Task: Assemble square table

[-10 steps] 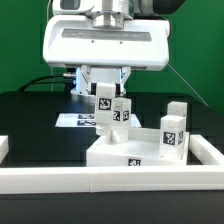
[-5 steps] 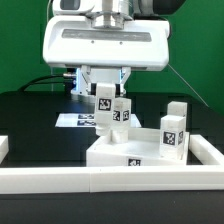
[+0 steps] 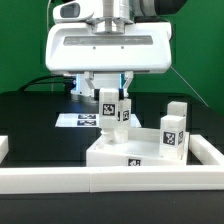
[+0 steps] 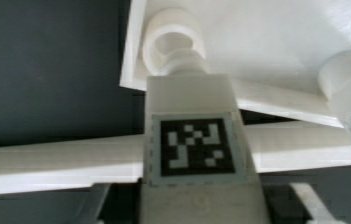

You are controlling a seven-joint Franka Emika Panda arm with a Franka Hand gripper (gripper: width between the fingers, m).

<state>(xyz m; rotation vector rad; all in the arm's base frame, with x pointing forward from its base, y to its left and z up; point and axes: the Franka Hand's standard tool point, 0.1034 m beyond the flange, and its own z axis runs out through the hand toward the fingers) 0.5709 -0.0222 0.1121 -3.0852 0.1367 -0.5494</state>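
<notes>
Three legs stand on the square table [image 3: 128,150]: two at the right, one [image 3: 123,112] behind the held leg. Gripper [image 3: 106,100] fingers clamp a fourth leg [image 3: 107,112] upright above the slab.

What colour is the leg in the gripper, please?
White, with a black-and-white tag; the leg shows best in the wrist view.
</notes>
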